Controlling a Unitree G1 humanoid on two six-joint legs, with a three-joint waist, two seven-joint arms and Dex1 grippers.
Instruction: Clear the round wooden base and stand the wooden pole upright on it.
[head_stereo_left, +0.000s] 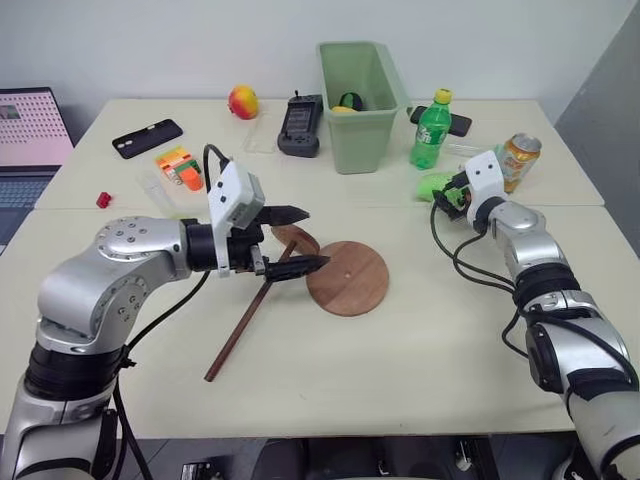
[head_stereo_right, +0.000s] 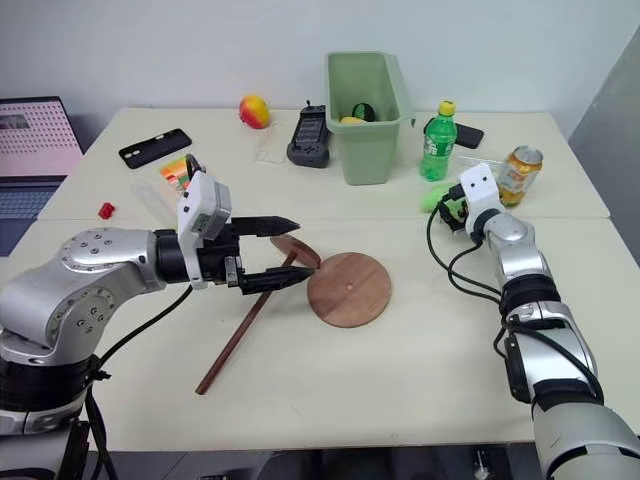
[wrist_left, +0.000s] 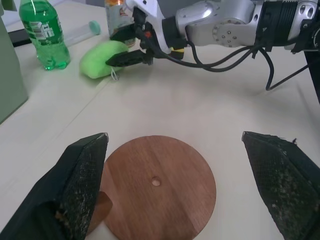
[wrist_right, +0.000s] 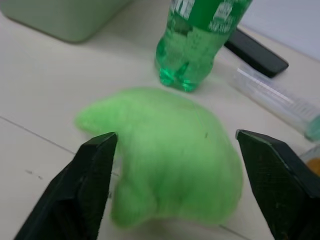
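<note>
L gripper (head_stereo_left: 292, 240) nearest, jaws wide, empty, hovering over wooden pole (head_stereo_left: 245, 322) lying flat beside bare round wooden base (head_stereo_left: 348, 278). Pole looks stiff, light, maybe rolling; best grasped mid-shaft. R gripper (wrist_right: 177, 187) jaws wide around soft green toy (wrist_right: 165, 155).

The base (head_stereo_left: 348, 278) and pole (head_stereo_left: 240, 335) are smooth matt wood, the green toy (wrist_right: 170, 155) fuzzy plush, the bottle (head_stereo_left: 432, 128) glossy plastic.
</note>
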